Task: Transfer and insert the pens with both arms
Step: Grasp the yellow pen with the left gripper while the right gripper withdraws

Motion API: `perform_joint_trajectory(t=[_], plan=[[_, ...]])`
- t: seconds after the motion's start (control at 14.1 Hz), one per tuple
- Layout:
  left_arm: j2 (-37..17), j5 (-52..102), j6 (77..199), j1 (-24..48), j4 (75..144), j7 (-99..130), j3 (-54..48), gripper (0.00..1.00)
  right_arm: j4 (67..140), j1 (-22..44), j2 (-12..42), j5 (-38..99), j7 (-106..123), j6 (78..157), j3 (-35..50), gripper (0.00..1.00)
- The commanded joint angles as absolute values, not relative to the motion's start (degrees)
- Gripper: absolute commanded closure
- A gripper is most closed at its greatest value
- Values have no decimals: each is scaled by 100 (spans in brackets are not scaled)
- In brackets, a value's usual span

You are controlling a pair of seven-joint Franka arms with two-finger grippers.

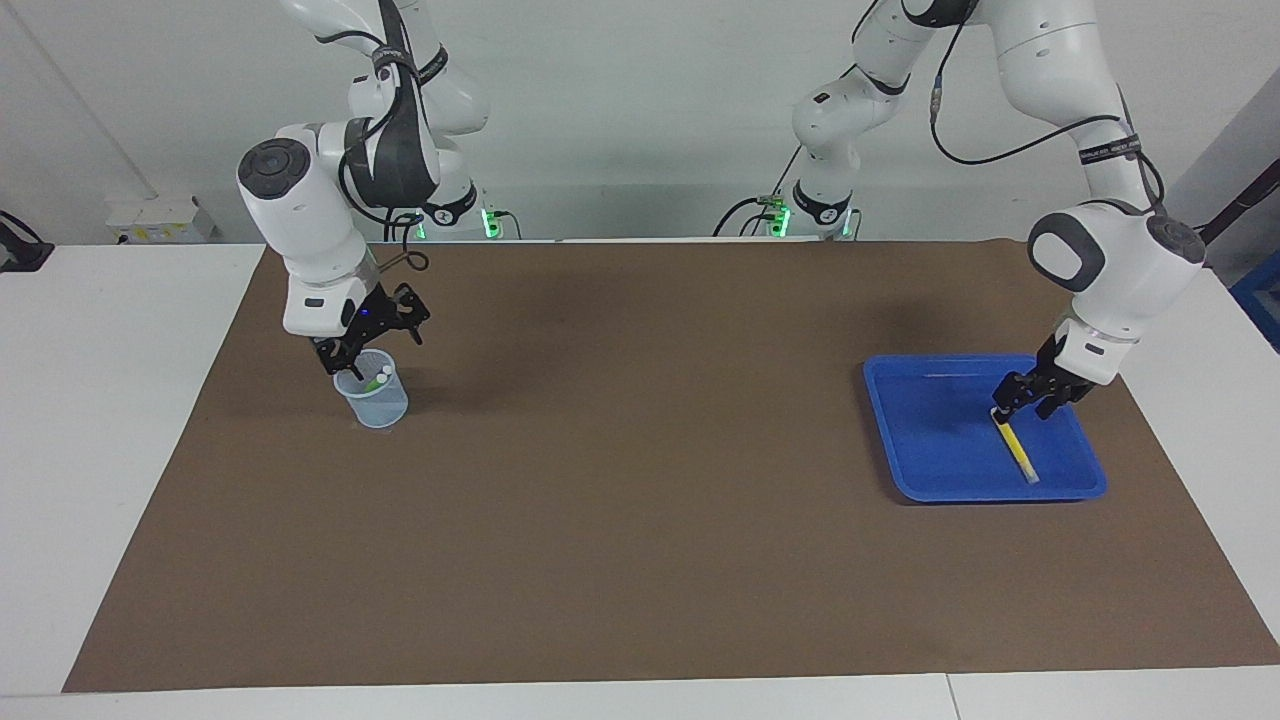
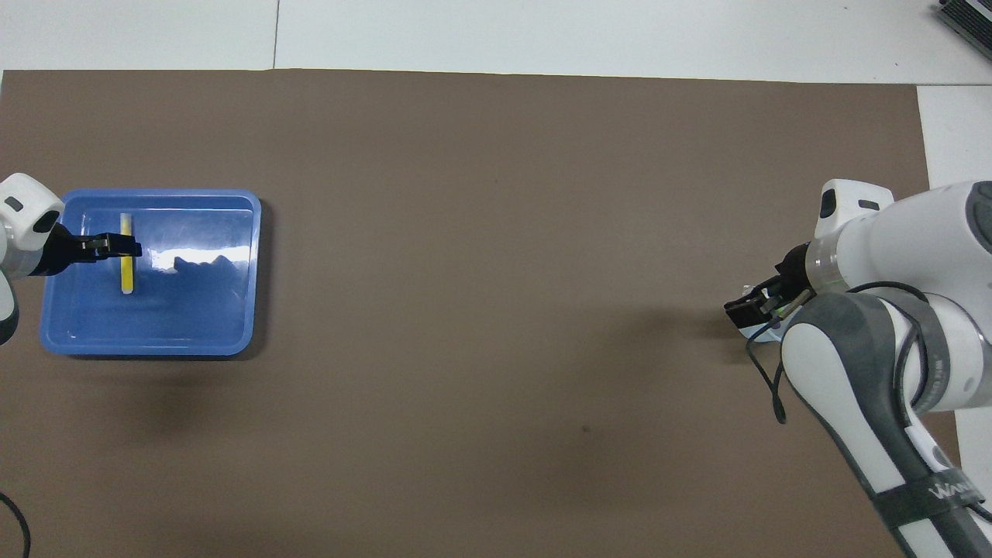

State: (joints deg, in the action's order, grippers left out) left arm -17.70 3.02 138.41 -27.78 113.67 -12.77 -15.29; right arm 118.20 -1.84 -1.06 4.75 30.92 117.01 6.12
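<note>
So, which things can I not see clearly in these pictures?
- Cup in the overhead view: almost wholly covered by the right gripper.
- Purple pen: no purple shows in the cup, only pale ends and a bit of green.
- Yellow pen: the left gripper hides its middle in the overhead view.

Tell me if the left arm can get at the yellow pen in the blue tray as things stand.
Probably yes. The left end effector is already a little above the blue tray, over the middle of the yellow pen, which lies alone and flat there with nothing else over or beside it.
</note>
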Motion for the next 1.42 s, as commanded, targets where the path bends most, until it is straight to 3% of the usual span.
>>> perform_joint_trajectory(t=[0.0,0.28,0.57,0.78,0.92,1.13,1.35], plan=[[-2038,53,14062,-2812,11189,-1327,-1564,19,11769,-246,-105,825,2560,11733,782,0],[-2259,53,14335,-2786,11197,-1327,-1564,23,11769,-246,-105,1362,1777,11725,835,0],[-2302,35,14335,-2742,11206,-1327,-1564,36,11769,-237,-105,1582,1232,11725,984,0],[-2329,35,14326,-2742,11197,-1327,-1564,60,11769,-246,-114,1626,880,11725,1098,0],[-2329,-227,14335,-2760,11188,-1327,-1564,66,11769,-237,-114,1626,739,11725,1116,0],[-2329,-396,14344,-2769,11188,-1327,-1564,100,11769,-237,-123,1845,467,11733,1204,0],[-2329,-369,14291,-2760,11180,-1248,-1573,100,11769,-237,-123,1872,255,11751,1283,0]])
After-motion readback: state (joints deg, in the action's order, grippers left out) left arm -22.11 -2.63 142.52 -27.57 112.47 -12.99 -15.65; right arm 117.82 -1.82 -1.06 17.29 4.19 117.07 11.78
